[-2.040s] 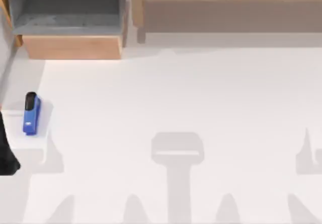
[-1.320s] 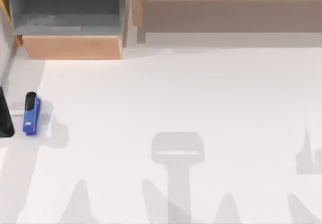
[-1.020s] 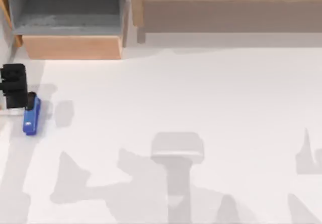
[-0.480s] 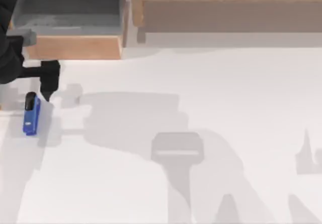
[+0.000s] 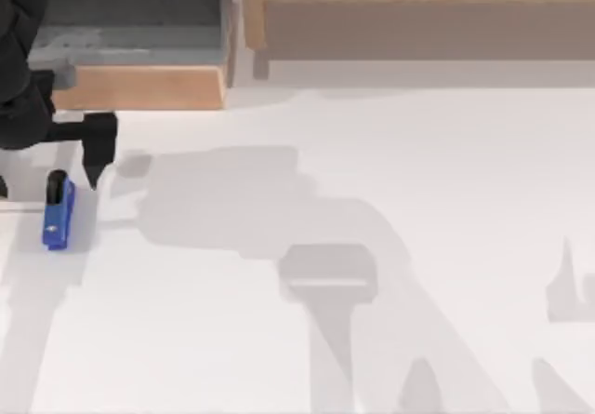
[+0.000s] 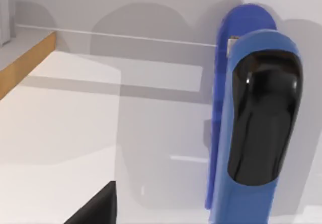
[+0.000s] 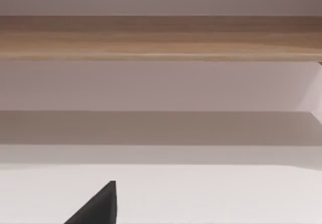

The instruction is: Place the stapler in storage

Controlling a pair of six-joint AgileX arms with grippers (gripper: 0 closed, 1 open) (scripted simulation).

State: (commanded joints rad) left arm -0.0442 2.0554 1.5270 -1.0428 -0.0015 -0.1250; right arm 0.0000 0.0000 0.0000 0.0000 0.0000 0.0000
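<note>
Left pincer (image 5: 51, 177) low over the stapler's (image 5: 59, 213) black end, fingers apart

The left arm (image 5: 20, 70) is showing rounded, glossy black segments with a grey band, narrowing into a black claw (image 5: 93, 158) with tapering pointed fingers (image 5: 93, 174).
</note>
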